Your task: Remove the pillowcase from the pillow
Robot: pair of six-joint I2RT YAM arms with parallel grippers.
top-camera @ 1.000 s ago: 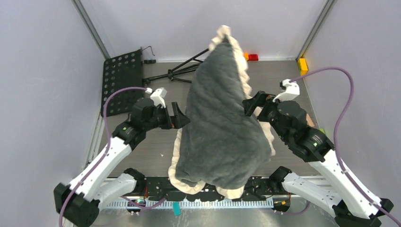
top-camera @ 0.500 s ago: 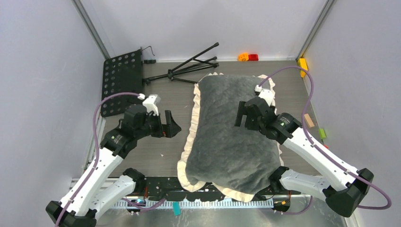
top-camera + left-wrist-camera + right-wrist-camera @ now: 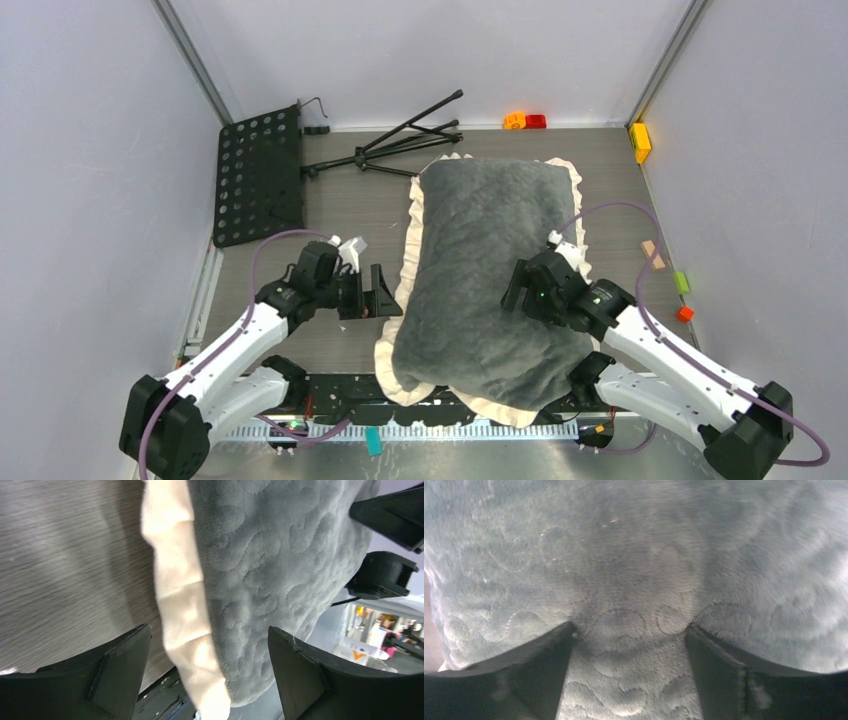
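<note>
The pillowcase lies filled on the table, its top face grey quilted plush with a cream frilly border. The pale yellow pillow is hidden inside it. My left gripper is open at the near left edge. In the left wrist view the cream frill hangs between the spread jaws, touching neither. My right gripper is open and presses down on the grey face. In the right wrist view both fingers dent the plush. The near end overhangs the front rail.
A black perforated plate and a folded black tripod lie at the back left. Small blocks sit at the back and along the right side: yellow, wooden, green, orange.
One second ago the cased pillow stood raised between both grippers; it now lies flat. Both grippers have come nearer: the left to the frill, the right onto the grey face.
</note>
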